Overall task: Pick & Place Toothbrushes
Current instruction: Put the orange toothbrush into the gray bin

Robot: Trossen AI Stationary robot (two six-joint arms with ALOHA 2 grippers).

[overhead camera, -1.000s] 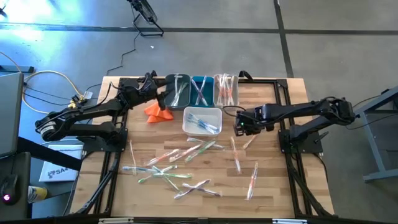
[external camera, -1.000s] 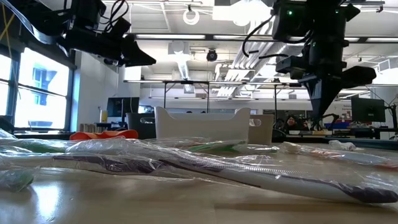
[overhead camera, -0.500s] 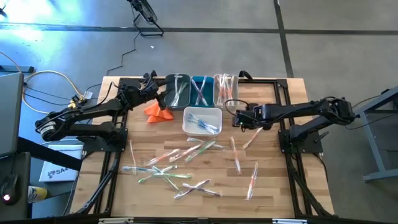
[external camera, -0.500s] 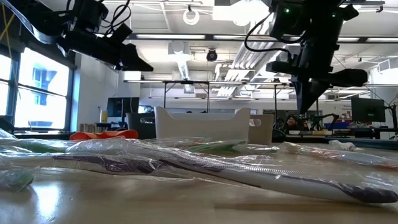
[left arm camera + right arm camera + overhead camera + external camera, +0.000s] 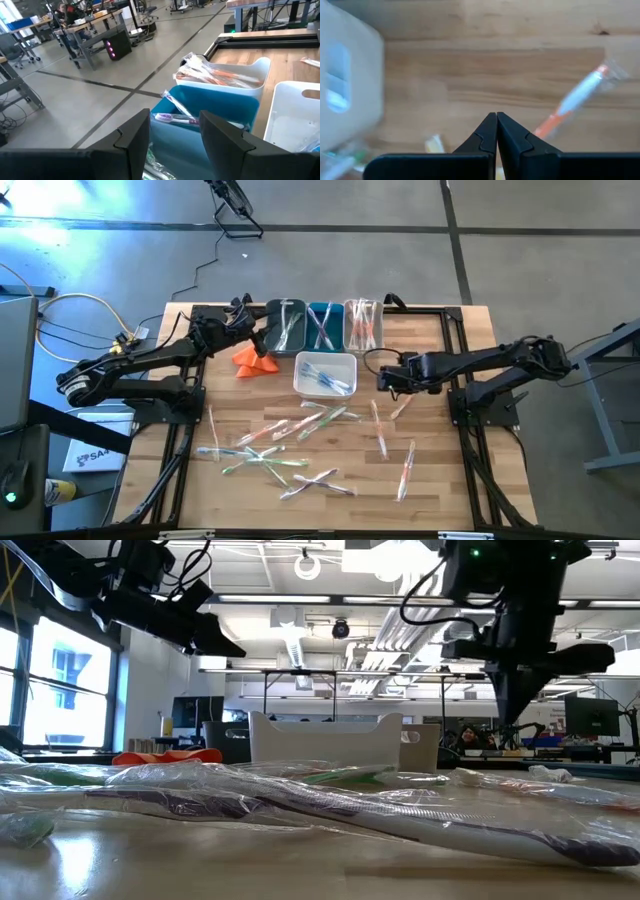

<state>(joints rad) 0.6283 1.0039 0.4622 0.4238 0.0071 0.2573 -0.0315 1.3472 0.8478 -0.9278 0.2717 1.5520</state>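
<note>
no labels on the bins

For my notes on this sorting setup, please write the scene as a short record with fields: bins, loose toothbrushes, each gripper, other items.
bins: green bin, blue bin, clear bin in a row; white bin in front of them; all hold toothbrushes
loose toothbrushes: scattered on the wooden table
left gripper: open, empty, beside the green bin
right gripper: shut, empty, above the table right of the white bin
other items: orange cloth near the left gripper
</note>
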